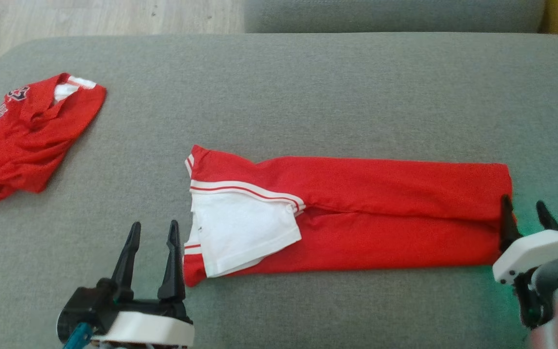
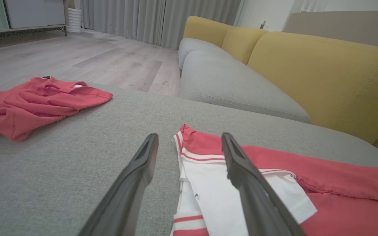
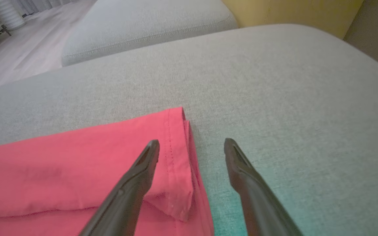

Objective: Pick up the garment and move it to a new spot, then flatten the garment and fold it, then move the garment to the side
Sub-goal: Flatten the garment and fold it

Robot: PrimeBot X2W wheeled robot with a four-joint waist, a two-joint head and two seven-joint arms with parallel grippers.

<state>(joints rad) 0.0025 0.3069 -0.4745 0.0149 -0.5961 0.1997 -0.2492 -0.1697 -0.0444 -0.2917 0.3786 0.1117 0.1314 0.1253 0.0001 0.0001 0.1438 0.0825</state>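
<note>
Head view, garment: the red garment (image 1: pixel 380 213) lies folded into a long band across the grey cushion (image 1: pixel 308 87), nearer its front edge. A white sleeve (image 1: pixel 240 228) with red stripes lies on top at the band's left end.
Head view, left jaws: spread wide and grasping nothing. The left fingers (image 1: pixel 129 261) point up the view just beside the garment's left end, over bare cushion.
Head view, right jaws: spread wide and grasping nothing. One of the right fingers (image 1: pixel 505 218) stands at the garment's right hem, the other over bare cushion beside it.
Head view, other cloth: a second red garment (image 1: pixel 27 135) lies crumpled at the cushion's left side, well apart from the folded one.
Left wrist view, left jaws: parted. One finger is over grey fabric, the other is in front of the white sleeve, and the garment's striped edge shows in the gap.
Left wrist view, surroundings: a yellow sofa back (image 2: pixel 323 75), a grey sofa seat (image 2: pixel 228 85), wooden floor (image 2: pixel 94 59) and grey curtains (image 2: pixel 143 16) lie beyond the cushion.
Right wrist view, right jaws: parted and empty. One finger is over the garment's stitched hem, the other over bare cushion, and the hem's edge runs between them.
Right wrist view, light: a green tint falls on the cushion by the fingers.
</note>
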